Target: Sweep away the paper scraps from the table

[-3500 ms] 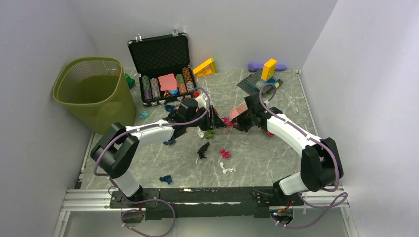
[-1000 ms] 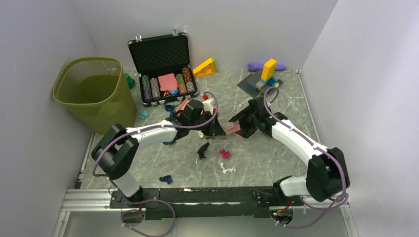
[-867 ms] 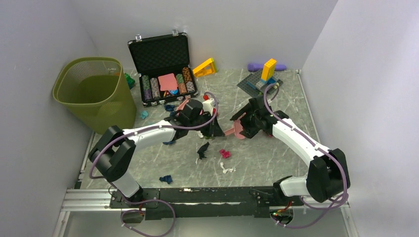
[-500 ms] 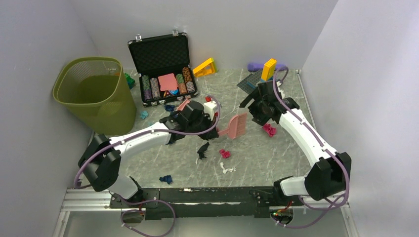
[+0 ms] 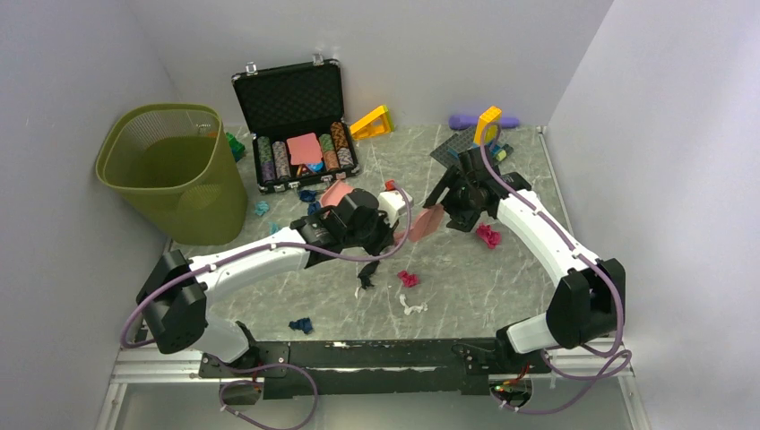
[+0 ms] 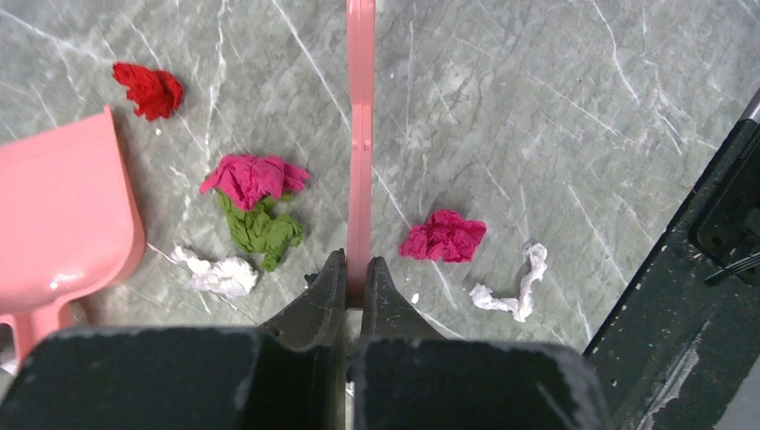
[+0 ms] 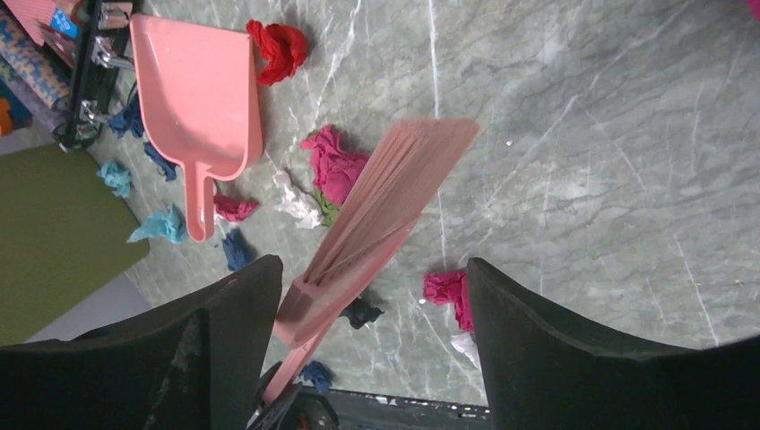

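1. The left tool (image 6: pixel 356 269) is pinching the thin handle of a pink brush (image 5: pixel 421 221), fingers closed tight on it, and is holding it out toward the right arm.
2. The right tool (image 7: pixel 369 267) is hanging above the brush with its fingers spread wide, gripping nothing.
3. The paper scraps (image 6: pixel 444 237) are lying loose on the desk (image 5: pixel 502 287). In the left wrist view, a pink-and-green clump and a white wad are sitting left of the handle, and a pink wad and a white strip right of it.
4. A red scrap is lying just beside the mouth of a pink dustpan (image 6: pixel 63 215).
5. Blue and teal scraps are lying around the dustpan's handle, near the green bin (image 5: pixel 193 202).
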You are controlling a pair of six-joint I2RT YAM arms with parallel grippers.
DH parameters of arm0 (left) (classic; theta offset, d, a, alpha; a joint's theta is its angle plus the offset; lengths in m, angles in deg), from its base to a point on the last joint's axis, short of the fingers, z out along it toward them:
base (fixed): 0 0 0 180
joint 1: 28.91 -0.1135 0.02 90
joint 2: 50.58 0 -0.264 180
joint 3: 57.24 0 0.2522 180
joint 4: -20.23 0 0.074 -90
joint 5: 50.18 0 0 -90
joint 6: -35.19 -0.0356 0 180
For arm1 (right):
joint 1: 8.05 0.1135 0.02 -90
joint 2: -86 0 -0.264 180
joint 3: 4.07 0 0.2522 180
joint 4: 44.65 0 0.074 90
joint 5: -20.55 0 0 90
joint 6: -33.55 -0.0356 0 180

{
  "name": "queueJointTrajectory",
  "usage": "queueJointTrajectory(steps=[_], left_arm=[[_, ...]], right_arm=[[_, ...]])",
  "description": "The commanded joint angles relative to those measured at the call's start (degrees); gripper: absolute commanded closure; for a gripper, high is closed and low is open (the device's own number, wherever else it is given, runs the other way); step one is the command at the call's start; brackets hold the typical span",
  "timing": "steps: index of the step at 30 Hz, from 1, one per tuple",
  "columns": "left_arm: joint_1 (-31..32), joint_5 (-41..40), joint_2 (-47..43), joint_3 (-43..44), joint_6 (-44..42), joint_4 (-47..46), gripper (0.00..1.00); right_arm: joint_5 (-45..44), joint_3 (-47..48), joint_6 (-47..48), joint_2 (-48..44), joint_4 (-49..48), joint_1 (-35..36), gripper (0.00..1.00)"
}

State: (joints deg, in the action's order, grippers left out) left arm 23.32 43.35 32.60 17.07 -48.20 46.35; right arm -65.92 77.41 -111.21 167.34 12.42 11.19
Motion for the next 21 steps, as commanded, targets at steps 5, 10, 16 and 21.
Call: queueJointTrajectory(steps=[5, 10, 16, 21], left_arm=[[3.0, -3.4, 0.6, 4.6, -7.9, -1.9, 1.0], [4.0, -5.8, 0.9, 4.8, -9.8, -3.4, 1.0], [3.9, -2.4, -0.5, 1.7, -9.5, -8.9, 0.75], [3.9, -2.7, -0.4, 1.2, -10.7, -11.1, 0.48]], right_arm=[[1.3, 0.6, 1.0, 1.4, 0.8, 1.8, 0.41], [1.1, 0.3, -0.1, 0.2, 1.1, 1.7, 0.91], [2.7, 1.3, -1.4, -1.0, 4.0, 1.7, 1.0], [4.3, 1.2, -1.6, -1.9, 6.0, 1.5, 1.0]])
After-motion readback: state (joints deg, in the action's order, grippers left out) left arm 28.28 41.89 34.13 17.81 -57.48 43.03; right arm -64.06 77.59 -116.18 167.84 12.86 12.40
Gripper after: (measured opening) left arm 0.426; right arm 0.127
